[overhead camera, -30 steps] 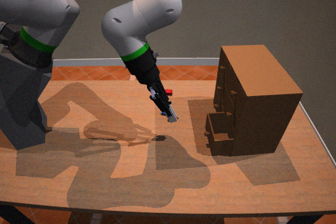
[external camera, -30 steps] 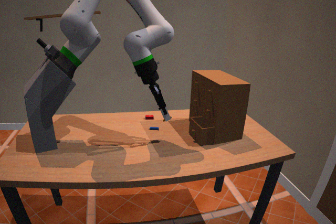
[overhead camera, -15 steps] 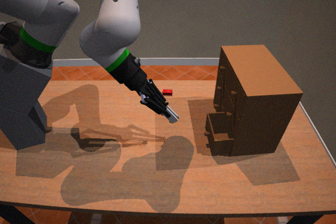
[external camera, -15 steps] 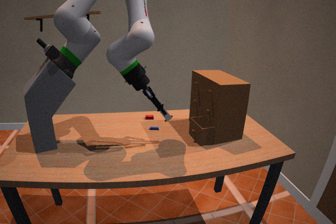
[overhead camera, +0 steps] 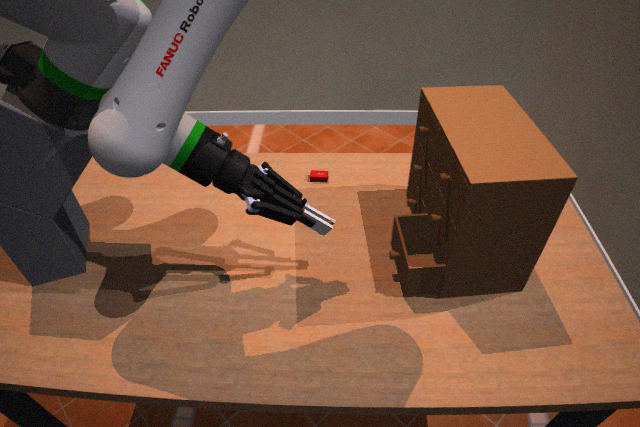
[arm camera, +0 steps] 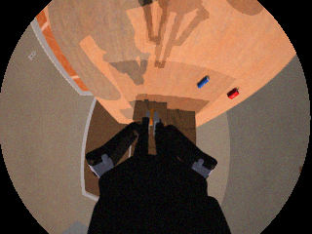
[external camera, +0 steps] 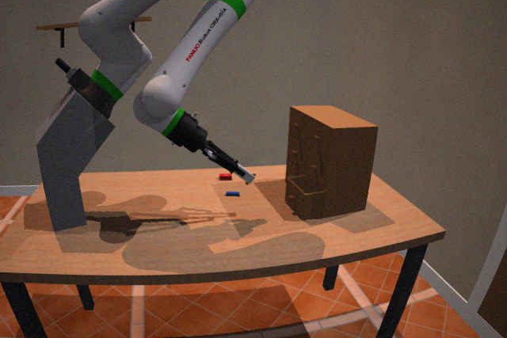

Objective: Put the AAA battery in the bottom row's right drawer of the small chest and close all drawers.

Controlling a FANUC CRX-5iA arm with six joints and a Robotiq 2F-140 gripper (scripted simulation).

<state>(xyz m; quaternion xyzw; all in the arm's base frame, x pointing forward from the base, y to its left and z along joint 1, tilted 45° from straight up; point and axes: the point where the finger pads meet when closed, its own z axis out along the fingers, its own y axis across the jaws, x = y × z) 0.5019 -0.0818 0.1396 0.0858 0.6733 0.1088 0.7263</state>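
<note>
My gripper [overhead camera: 326,223] [external camera: 249,179] [arm camera: 151,116] points slantwise down toward the small brown chest [overhead camera: 491,179] [external camera: 331,162], in the air a short way left of its front. Its fingers are shut on a thin orange-tipped AAA battery [overhead camera: 330,221] [arm camera: 152,117], which shows as a sliver between the fingertips. A bottom-row drawer [overhead camera: 419,268] [external camera: 303,199] on the side nearer the top camera stands pulled out of the chest's front. The other drawers look pushed in. The gripper is higher than the open drawer and short of it.
A small red block [overhead camera: 318,175] [external camera: 224,176] [arm camera: 233,94] and a small blue block [external camera: 232,193] [arm camera: 203,82] lie on the wooden table [overhead camera: 155,360] left of the chest. The grey robot base [overhead camera: 31,205] [external camera: 61,170] stands at the table's left end.
</note>
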